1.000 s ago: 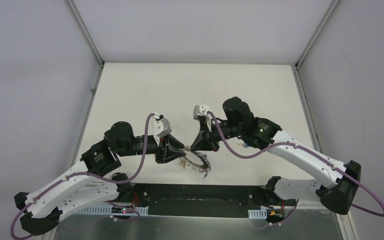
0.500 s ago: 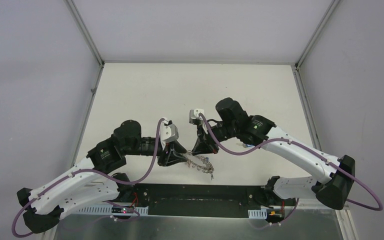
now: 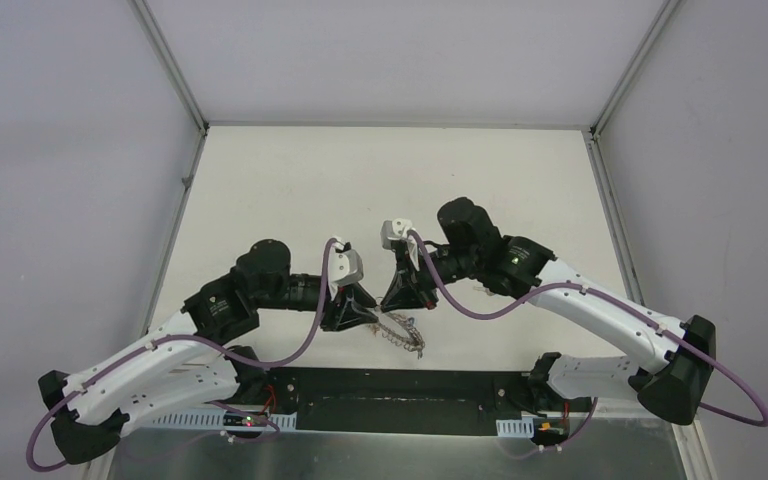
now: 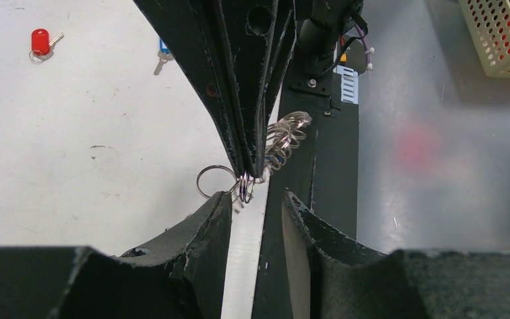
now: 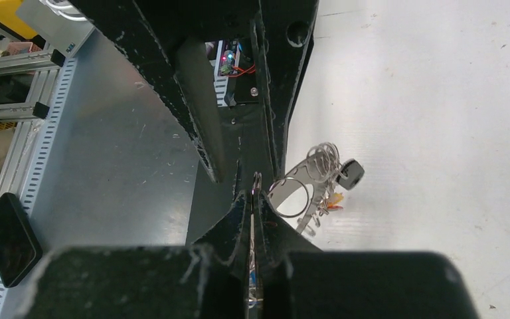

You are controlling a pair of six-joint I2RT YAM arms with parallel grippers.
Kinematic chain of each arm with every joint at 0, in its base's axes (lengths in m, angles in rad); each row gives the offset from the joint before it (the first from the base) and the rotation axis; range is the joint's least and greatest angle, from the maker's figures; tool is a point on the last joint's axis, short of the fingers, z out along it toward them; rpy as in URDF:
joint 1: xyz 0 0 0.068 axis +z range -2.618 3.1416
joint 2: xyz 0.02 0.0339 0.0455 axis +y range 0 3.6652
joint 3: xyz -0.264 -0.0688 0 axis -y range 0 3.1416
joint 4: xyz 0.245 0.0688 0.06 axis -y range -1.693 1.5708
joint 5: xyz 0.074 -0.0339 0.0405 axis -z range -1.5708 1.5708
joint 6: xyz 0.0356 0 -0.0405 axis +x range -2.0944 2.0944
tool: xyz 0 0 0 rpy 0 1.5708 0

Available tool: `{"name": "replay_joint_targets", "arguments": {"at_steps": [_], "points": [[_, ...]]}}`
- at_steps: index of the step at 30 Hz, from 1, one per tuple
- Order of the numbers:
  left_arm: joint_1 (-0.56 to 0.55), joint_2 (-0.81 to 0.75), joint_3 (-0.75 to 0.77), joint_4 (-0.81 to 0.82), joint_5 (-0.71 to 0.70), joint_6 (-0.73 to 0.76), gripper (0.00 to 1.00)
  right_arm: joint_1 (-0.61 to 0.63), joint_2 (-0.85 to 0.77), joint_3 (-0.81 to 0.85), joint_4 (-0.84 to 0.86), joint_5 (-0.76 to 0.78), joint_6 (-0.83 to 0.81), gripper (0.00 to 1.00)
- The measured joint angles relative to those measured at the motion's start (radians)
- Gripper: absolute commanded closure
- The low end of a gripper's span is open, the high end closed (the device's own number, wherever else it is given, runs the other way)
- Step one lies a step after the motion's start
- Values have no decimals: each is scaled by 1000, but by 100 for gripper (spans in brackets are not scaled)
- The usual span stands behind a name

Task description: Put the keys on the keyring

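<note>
The keyring [image 3: 405,328] hangs above the table between both grippers; its grey plate [image 5: 310,207] carries wire loops, a black tag and orange tags. My right gripper [image 5: 253,194] is shut on a small wire loop at the ring's rim, also seen from the left wrist [image 4: 249,176]. My left gripper [image 4: 255,197] faces it tip to tip with its jaws apart and nothing between them; its left fingertip [image 4: 224,199] is next to a round wire ring [image 4: 216,179]. The keys, one red-tagged [image 4: 40,41] and one blue-tagged [image 4: 163,56], lie loose on the table beyond.
The black base plate [image 4: 332,153] and a grey metal bench run along the table's front edge. A perforated basket [image 4: 498,40] stands off to one side and a dark phone [image 5: 6,239] lies on the bench. Grey walls enclose the table [image 3: 290,180].
My left gripper has moved slightly down, still facing the right gripper's tips. The right gripper has shifted slightly down, and the keyring has moved a little with it.
</note>
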State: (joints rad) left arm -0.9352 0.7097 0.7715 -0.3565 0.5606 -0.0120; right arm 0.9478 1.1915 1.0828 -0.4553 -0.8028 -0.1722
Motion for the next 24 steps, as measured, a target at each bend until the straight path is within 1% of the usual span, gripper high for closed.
{"name": "replay_joint_targets", "arguments": {"at_steps": [5, 7, 8, 9, 15, 16, 17, 18, 19, 20, 22, 24], "points": [[0, 17, -2, 28, 0, -14, 78, 1, 0, 0, 23, -10, 11, 100], [0, 24, -2, 43, 1, -24, 90, 2, 0, 0, 32, -14, 14, 100], [0, 26, -2, 48, 1, -29, 97, 2, 0, 0, 36, -15, 14, 100], [0, 27, -2, 49, 3, -32, 100, 2, 0, 0, 37, -16, 14, 100], [0, 27, -6, 45, 8, -41, 100, 2, 0, -1, 31, -23, 17, 100], [0, 26, -6, 45, 6, -45, 100, 2, -1, -1, 31, -23, 17, 80], [0, 24, -6, 43, 0, -49, 100, 2, -2, -1, 32, -23, 17, 56], [0, 19, -6, 43, -8, -53, 100, 2, -5, -3, 37, -16, 25, 48], [0, 14, -6, 38, -23, -58, 100, 3, -14, -11, 53, -3, 34, 43], [0, 10, -6, 31, -39, -64, 100, 4, -30, -24, 74, 14, 36, 41], [0, 4, -5, 21, -61, -76, 100, 5, -64, -50, 108, 34, 46, 38], [0, 0, 5, -7, -90, -89, 100, 5, -99, -74, 135, 58, 52, 37]]}}
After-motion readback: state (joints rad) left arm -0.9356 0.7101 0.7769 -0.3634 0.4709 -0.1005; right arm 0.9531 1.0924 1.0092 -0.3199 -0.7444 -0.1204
